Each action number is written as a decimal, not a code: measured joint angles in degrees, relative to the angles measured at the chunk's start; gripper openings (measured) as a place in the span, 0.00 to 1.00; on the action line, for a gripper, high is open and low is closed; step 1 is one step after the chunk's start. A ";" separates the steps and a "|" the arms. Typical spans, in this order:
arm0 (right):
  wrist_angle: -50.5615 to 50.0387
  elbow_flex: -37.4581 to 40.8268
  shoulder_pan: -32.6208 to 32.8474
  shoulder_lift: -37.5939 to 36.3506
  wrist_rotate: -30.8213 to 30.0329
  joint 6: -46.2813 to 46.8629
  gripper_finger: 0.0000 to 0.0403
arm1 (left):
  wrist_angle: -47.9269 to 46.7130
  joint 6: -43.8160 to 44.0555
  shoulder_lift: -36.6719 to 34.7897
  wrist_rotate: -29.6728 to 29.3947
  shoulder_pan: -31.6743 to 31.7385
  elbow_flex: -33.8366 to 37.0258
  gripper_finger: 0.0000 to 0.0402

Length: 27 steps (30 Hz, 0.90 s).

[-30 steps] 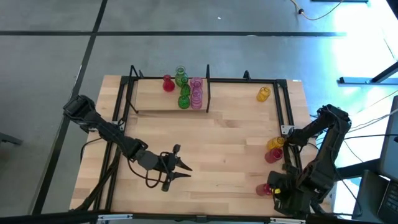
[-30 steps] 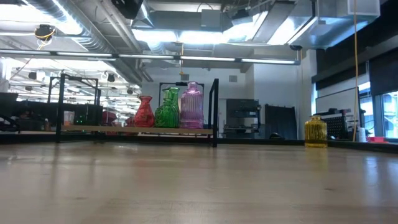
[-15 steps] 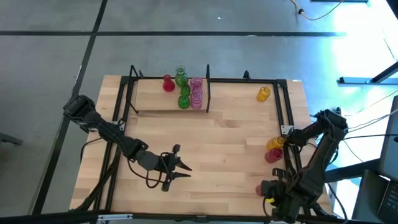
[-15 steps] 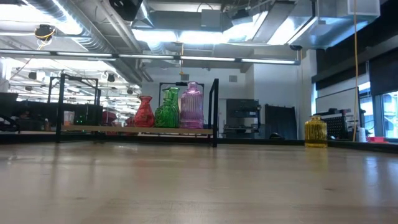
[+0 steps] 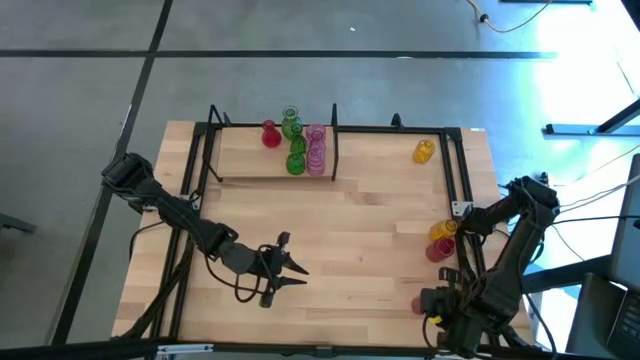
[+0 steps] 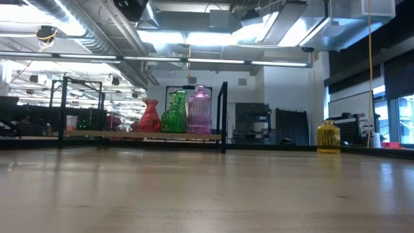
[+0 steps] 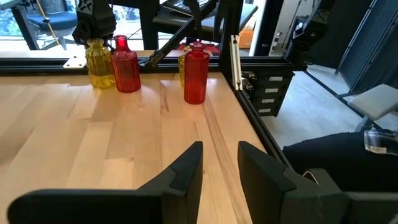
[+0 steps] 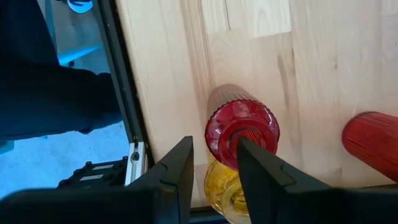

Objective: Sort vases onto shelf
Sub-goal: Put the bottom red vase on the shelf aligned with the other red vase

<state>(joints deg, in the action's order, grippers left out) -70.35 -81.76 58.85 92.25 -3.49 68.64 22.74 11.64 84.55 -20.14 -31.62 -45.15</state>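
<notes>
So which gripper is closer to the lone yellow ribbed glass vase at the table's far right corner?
Right. The right gripper sits at the near right edge, on the same side as the yellow ribbed glass vase. The left gripper hovers near the table's middle front, farther off diagonally.

In the high view the right pincer (image 5: 432, 305) hides all but a sliver of a red vase (image 5: 417, 305).

Floor (image 5: 300, 60): grey, crossed by dark seams; bright glare toward the right side
Ceiling (image 6: 194, 26): exposed ducts and long lit strips
Window (image 6: 404, 116): bright, far right
Cabinet (image 6: 252, 123): dark, against the far wall
</notes>
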 joint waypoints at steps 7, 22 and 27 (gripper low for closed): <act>1.98 3.83 -0.04 0.00 2.68 0.04 0.27 | -0.02 0.00 0.00 0.00 0.00 0.00 0.23; 2.94 4.68 -0.79 -0.03 1.58 -3.20 0.06 | -0.02 0.00 0.00 -0.24 0.00 0.00 0.23; 2.98 4.66 -2.31 -0.05 1.25 -7.42 0.04 | -0.02 0.00 0.00 -0.24 0.00 0.00 0.23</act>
<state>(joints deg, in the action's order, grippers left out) -67.37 -77.10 56.54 92.20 -2.23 61.22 22.72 11.64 84.55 -20.38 -31.62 -45.15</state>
